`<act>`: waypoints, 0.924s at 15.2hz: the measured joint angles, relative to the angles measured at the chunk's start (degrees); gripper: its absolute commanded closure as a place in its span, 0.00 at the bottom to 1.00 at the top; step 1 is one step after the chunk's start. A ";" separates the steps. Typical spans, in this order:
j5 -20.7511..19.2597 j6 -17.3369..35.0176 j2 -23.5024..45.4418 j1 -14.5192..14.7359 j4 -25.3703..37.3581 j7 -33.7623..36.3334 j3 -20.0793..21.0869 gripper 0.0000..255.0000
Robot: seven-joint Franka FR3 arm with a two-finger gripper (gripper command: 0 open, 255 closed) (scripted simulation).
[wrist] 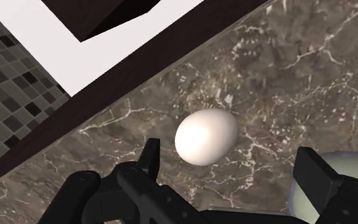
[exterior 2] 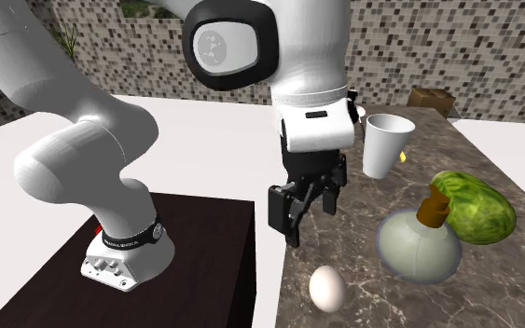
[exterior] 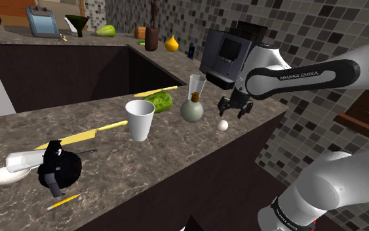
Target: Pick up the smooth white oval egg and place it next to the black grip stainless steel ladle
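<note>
Gripper [exterior 2: 310, 219] hung over egg [exterior 2: 327, 288], fingers apart, not touching it. Egg lay on counter [exterior 2: 503, 303] near edge, just beside flask [exterior 2: 417, 247].

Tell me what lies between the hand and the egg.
Nothing. In the second exterior view the open hand hangs over the egg, with only bare stone counter between them. The wrist view agrees.

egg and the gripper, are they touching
Apart. The second exterior view shows the gripper hanging above the egg with bare counter between them; in the wrist view its open fingers stand clear of the egg on both sides.
</note>
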 measured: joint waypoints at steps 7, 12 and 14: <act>-1.91 16.28 11.27 -4.67 -2.25 9.67 0.76 0.00; -3.10 21.43 15.87 -5.50 -2.68 10.77 0.90 0.00; -3.36 22.43 16.81 -5.69 -2.73 10.84 0.85 0.00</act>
